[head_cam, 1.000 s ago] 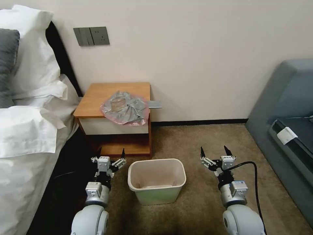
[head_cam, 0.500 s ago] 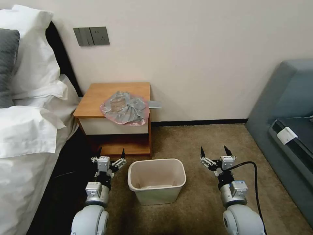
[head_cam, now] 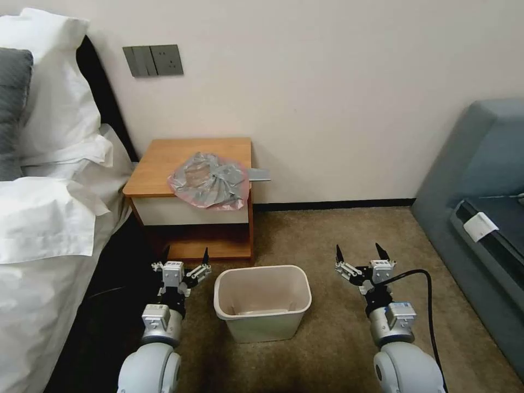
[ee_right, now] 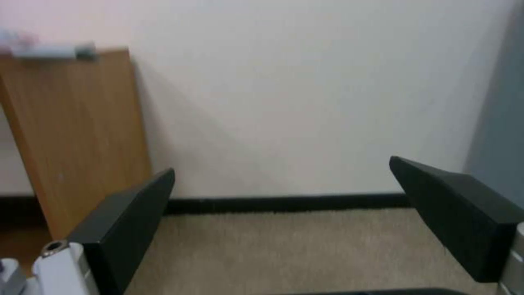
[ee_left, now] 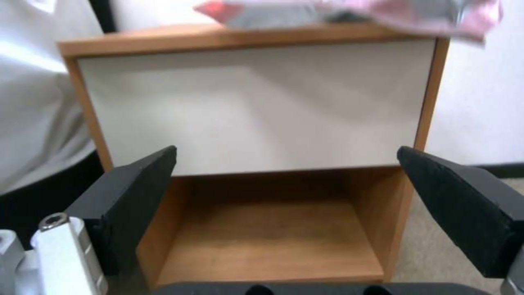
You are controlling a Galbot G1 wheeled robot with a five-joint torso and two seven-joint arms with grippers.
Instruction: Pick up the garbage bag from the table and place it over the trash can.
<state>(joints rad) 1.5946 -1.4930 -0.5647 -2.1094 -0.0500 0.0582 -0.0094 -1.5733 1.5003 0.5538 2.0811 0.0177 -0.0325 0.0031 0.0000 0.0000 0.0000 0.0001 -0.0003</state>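
Only the hands have moved since the earlier frames, rising slightly: both hands hang low with fingers spread wide, holding nothing. From the trash can [head_cam: 262,302], the garbage bag [head_cam: 208,180] lies up and beyond on the worktop [head_cam: 158,164], nearer the left hand [head_cam: 185,257] than the right hand [head_cam: 360,254], which sits off toward the sofa.

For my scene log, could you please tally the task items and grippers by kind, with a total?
Bag: 1, lying on the table
Table: 1
Bin: 1, on the carpet
Grippers: 2, left gripper and right gripper, both open, low on either side of the bin
Total: 5
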